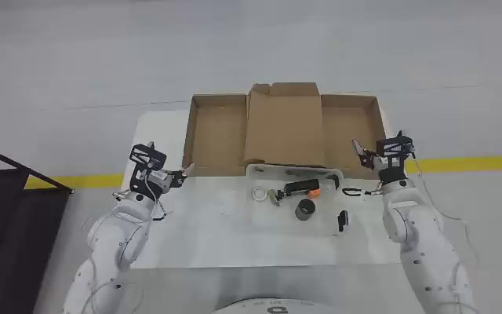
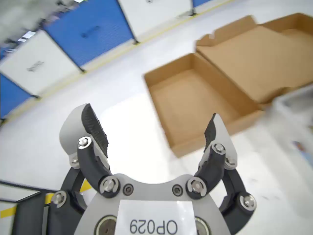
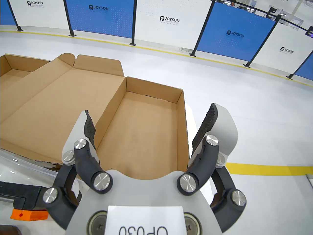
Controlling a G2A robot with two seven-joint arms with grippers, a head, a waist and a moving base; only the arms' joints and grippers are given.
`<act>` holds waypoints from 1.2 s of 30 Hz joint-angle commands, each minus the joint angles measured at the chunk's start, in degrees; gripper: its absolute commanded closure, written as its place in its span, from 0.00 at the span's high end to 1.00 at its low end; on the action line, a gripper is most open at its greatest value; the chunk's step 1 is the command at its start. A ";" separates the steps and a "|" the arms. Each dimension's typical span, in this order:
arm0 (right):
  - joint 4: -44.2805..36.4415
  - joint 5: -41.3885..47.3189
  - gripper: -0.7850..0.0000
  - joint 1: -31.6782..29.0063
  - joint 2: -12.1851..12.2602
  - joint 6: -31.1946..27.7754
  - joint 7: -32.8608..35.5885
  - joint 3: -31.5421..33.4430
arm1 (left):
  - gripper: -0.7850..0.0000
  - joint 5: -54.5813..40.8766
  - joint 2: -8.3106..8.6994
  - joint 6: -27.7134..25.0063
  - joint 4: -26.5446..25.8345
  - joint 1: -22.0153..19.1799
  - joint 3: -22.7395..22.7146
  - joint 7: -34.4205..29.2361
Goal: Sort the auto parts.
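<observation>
Table: just one, a white rectangular table (image 1: 196,235).
Cardboard: two open brown cardboard trays, the left cardboard tray (image 1: 216,133) and the right cardboard tray (image 1: 351,129), plus one flat cardboard panel (image 1: 284,129) between them.
Plastic tray: one shallow clear plastic tray (image 1: 252,168).
Rings: one small white ring (image 1: 258,193).
Cylinders: one short black cylinder (image 1: 304,209).
Bars: one black bar with an orange end (image 1: 300,188).
Small dark bits: three, I think. A black hook-shaped piece (image 1: 351,191), a little black block (image 1: 342,220) and a tiny dark piece (image 1: 274,197) that's too small to make out.
Grippers: two, the left gripper (image 2: 150,111) and the right gripper (image 3: 150,107).
</observation>
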 commanded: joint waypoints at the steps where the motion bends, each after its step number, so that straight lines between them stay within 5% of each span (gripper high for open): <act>1: 0.00 0.00 1.00 0.00 0.00 0.00 0.00 0.00 | 1.00 -7.34 0.41 -9.52 -0.66 -1.45 -0.97 -6.99; 10: 0.00 0.00 1.00 0.00 0.00 0.00 0.00 0.00 | 1.00 -15.00 1.42 -21.27 -3.51 -6.76 5.22 -24.91; 15: 0.00 0.00 1.00 0.00 0.00 0.00 0.00 0.00 | 1.00 -15.08 1.50 -21.23 -3.82 -9.65 10.27 -29.08; 32: 0.00 0.00 1.00 0.00 0.00 0.00 0.00 0.00 | 1.00 -14.64 1.49 -20.69 -4.00 -10.18 10.82 -29.33; 36: 0.00 0.00 1.00 0.00 0.00 0.00 0.00 0.00 | 1.00 -9.43 1.17 -19.96 -4.99 -13.66 17.21 -31.57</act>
